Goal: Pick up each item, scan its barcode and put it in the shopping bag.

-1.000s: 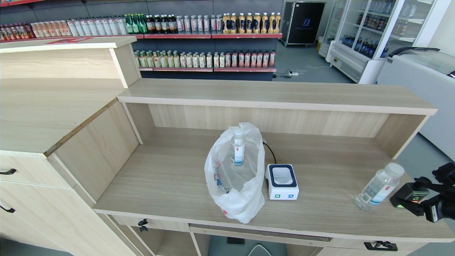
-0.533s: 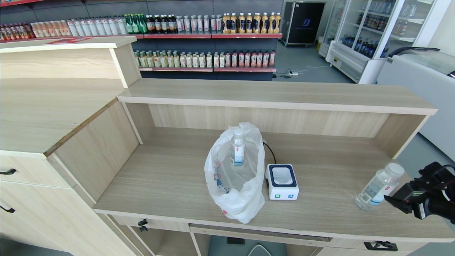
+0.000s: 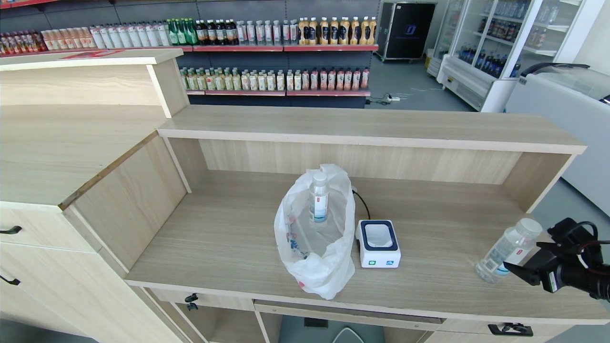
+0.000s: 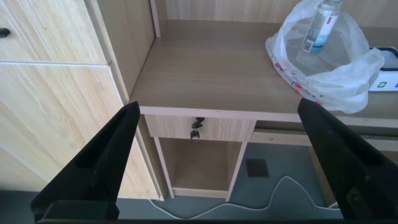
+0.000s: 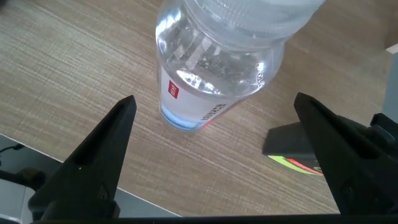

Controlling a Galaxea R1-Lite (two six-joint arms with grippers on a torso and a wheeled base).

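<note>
A clear water bottle with a white cap stands on the right end of the wooden counter. My right gripper is just to its right, open, and the bottle sits close ahead between the spread fingers. A white plastic shopping bag stands open mid-counter with a second bottle upright inside. The white barcode scanner sits right of the bag. My left gripper is open and holds nothing, low off the counter's front left, and its view takes in the bag.
The counter has a raised back ledge and side walls; a taller cabinet stands on the left. The scanner's black cable runs behind the bag. Drinks shelves and fridges stand far behind.
My right gripper has moved left toward the bottle on the counter's right end and turned slightly. The bottle, bag and scanner have not moved.
</note>
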